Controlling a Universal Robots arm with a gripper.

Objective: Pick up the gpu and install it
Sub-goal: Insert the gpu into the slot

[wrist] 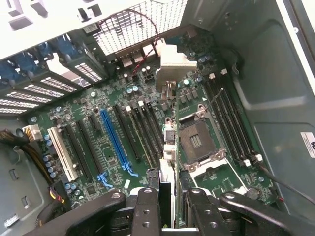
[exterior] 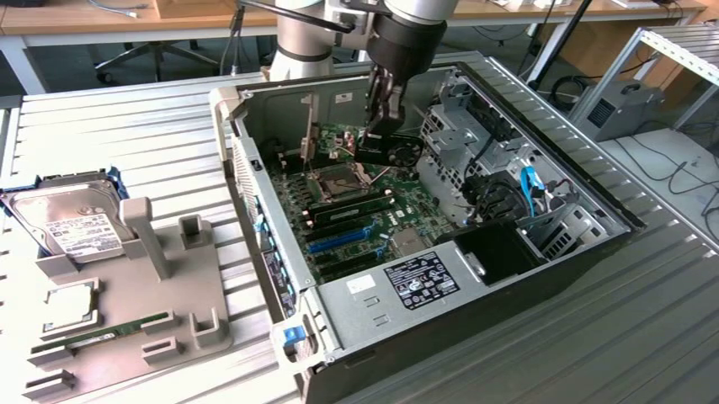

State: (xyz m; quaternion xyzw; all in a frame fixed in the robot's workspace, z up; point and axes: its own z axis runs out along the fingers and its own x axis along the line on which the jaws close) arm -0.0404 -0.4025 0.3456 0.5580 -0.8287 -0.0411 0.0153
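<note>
Fingers [wrist: 147,211] of the claw [wrist: 169,192] are pinching the gpu [wrist: 167,160], which is showing edge-on in the wrist view as a thin dark card standing upright between the two black pads. The card is hanging above the motherboard [wrist: 98,108] without touching it, its lower edge lying along the line between the black expansion slots and the open CPU socket [wrist: 197,140]. A long blue slot [wrist: 114,140] is lying among those black slots, apart from the card. In the exterior view the claw [exterior: 376,135] is reaching down from the arm into the open computer case [exterior: 337,316], hovering over the far part of the board, just beyond the CPU socket [exterior: 335,181]; how much of the card is showing below the fingers there is hard to tell. The case is lying on its side on the ribbed metal counter [exterior: 629,337], its open face turned upward. Well apart from it, toward the exterior view's left, a grey holder [exterior: 124,311] is sitting on the counter, carrying a silver labelled hard drive [exterior: 67,223] at its far end, a square processor chip [exterior: 70,305] nearer the middle and a narrow green RAM stick [exterior: 107,330] along its near side.
</note>
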